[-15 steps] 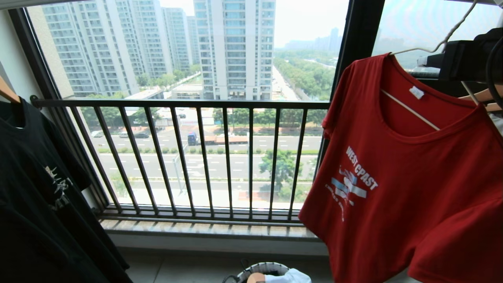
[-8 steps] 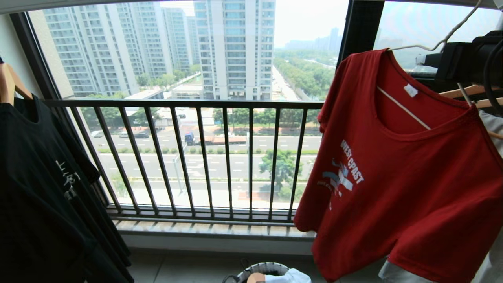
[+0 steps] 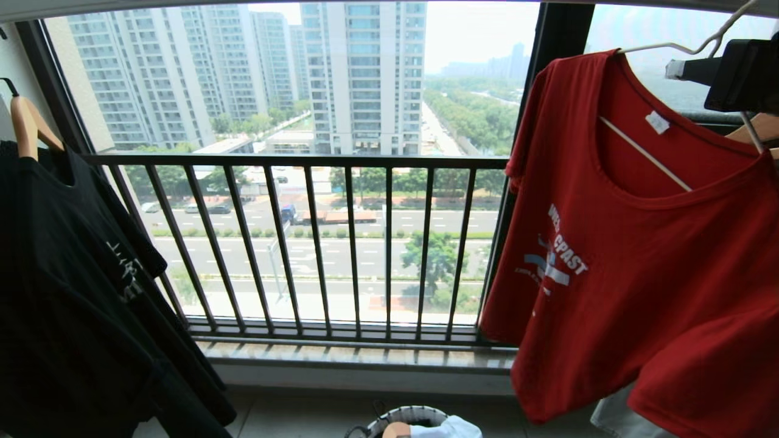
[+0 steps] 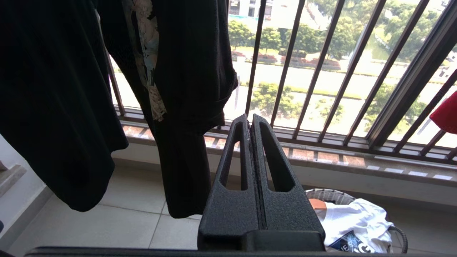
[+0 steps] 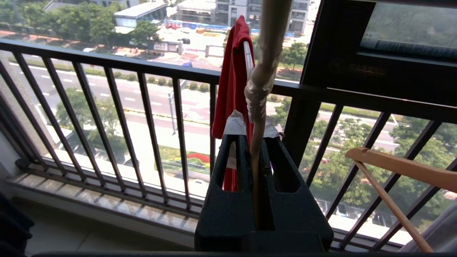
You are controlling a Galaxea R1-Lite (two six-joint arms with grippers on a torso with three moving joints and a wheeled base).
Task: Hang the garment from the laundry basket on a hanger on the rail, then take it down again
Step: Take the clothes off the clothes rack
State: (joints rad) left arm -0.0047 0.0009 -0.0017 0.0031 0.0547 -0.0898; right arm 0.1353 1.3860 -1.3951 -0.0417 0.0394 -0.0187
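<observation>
the red garment [image 3: 657,255] fills the head view from about two to five o'clock and now rides higher than a second ago, its shoulder lifted toward the top edge. that reads to me as the carry up toward the rail, which i can't see. the white wire hanger [image 3: 645,155] runs inside its collar. the right gripper [image 5: 257,142] at two o'clock is clamped on the hanger's neck. the laundry basket [image 3: 420,415] sits at six o'clock. the left gripper [image 4: 249,125] is pressed shut, idle beside the black t-shirt [image 3: 67,292] at nine.
</observation>
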